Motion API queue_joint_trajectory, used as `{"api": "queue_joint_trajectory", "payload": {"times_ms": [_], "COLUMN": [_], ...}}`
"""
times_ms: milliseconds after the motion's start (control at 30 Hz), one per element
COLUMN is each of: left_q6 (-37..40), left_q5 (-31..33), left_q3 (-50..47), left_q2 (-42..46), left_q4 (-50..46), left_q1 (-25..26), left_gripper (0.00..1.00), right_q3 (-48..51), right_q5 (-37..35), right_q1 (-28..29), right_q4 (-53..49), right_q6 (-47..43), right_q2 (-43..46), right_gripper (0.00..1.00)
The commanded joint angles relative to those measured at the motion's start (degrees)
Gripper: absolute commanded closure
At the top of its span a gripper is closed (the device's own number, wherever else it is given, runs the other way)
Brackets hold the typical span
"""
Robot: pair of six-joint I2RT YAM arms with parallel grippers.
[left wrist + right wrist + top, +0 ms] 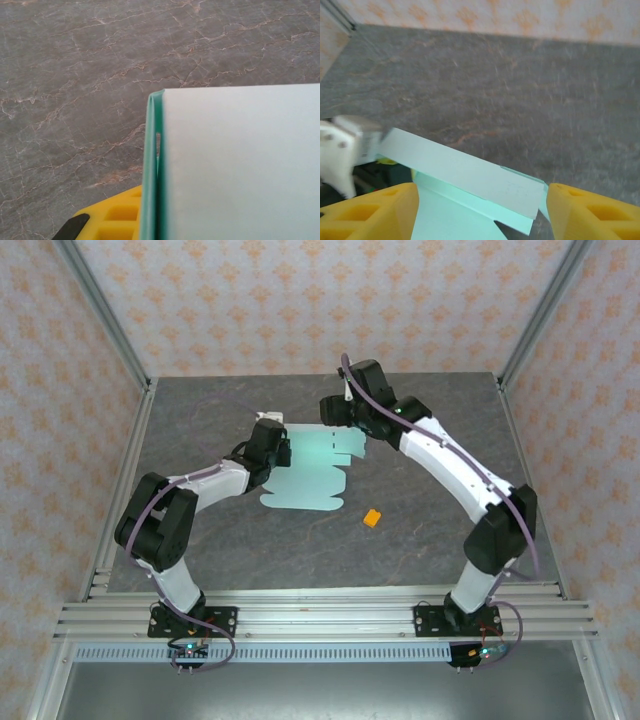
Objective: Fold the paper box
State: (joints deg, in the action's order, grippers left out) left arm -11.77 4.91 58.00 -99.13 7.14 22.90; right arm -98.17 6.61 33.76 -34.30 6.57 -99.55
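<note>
The paper box [310,480] lies mostly flat as a sheet near the middle of the desk [430,540]; its 9 o'clock edge is doubled over, and the left gripper [277,452] is clamped on that fold, one yellow finger [117,217] showing, the other hidden behind card; the right gripper [481,192], at the sheet's 1 o'clock, is part open in the air above the sheet, with nothing between its fingers; an orange block [371,518] sits at 4 o'clock, apart from the sheet.
</note>
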Motion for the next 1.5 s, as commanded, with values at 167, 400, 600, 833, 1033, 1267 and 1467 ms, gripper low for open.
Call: {"api": "queue_joint_trajectory", "payload": {"times_ms": [167,400,600,833,1033,1267,1467], "left_q6": [0.2,0.1,-0.4,-1.0,-1.1,-0.6,-0.3], "left_q5": [2.7,3.0,3.2,3.2,3.4,3.1,2.7], "left_q3": [-0.3,-0.4,-0.3,-0.8,-1.5,-1.7,-1.9], "left_q2": [2.7,3.0,3.0,2.9,1.8,1.1,1.0], "left_q4": [0.4,0.5,0.4,0.9,1.6,2.1,2.4], "left_q1": [0.8,0.9,1.1,1.3,1.7,1.9,1.9], "left_gripper": [0.94,0.94,0.94,0.94,0.94,0.94,0.94], "right_q3": [-7.5,-6.8,-2.6,1.2,3.9,6.2,6.8], "right_q5": [4.8,7.1,8.8,10.6,14.4,20.8,22.0], "right_q1": [-1.1,-1.3,-1.3,-1.3,-2.5,-2.9,-2.9], "right_q4": [-11.2,-10.7,-7.4,-3.2,0.7,7.9,11.2], "right_q6": [6.5,8.1,11.8,16.2,20.1,25.8,28.6], "right_q2": [-8.2,-9.0,-8.1,-7.4,-7.7,-8.7,-9.4], "right_gripper": [0.34,0.38,0.42,0.44,0.43,0.43,0.45]}}
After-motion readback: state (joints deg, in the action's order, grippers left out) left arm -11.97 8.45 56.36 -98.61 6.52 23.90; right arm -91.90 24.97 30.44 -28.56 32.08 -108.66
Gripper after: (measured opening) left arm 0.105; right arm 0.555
